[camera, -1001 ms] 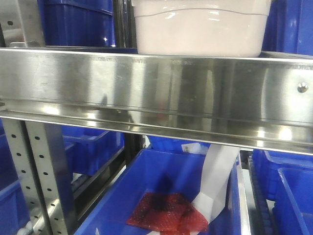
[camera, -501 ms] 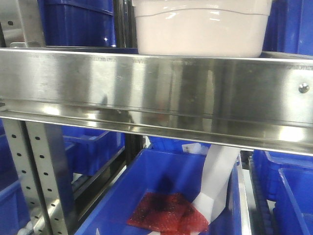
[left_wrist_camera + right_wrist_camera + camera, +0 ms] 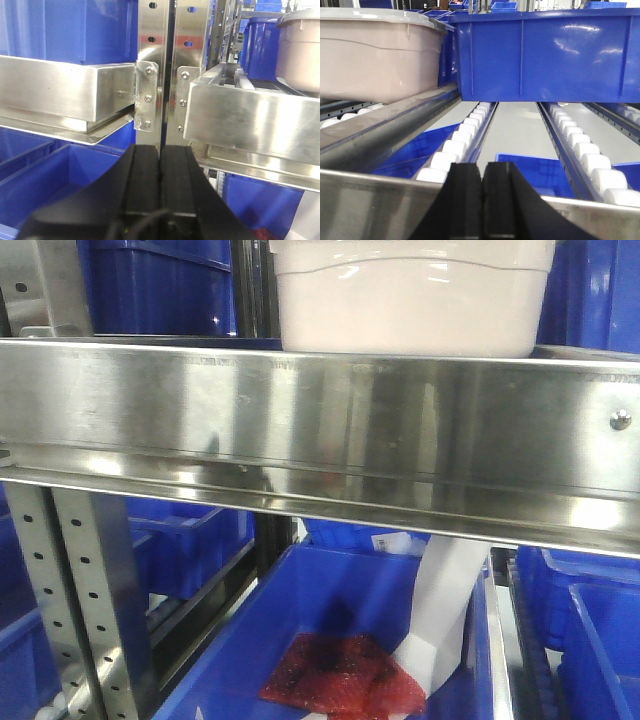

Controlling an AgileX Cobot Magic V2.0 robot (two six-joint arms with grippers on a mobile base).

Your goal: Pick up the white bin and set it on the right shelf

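Stainless steel fills most of my front view: the right shelf (image 3: 330, 430) runs across the frame with its tall shiny front lip, and the white bin (image 3: 412, 295) sits on top of it just behind that lip, a bit right of the middle, blue bins behind it on both sides. Under the shelf I can see a blue bin (image 3: 330, 640) holding a red mesh-looking bag (image 3: 340, 675) and a white paper strip (image 3: 445, 610) leaning against its right wall. Perforated grey uprights (image 3: 85, 600) stand at the lower left. On the left wrist cam, the left gripper (image 3: 160, 175) has its two black fingers pressed together with nothing between them, facing the uprights where two shelf sections meet. Right wrist cam is the same story: the right gripper (image 3: 482, 200) is closed and empty at the shelf's front edge, looking down white roller tracks (image 3: 455, 147), the white bin off at the left, apart from it, and a big blue bin (image 3: 545, 55) straight ahead.
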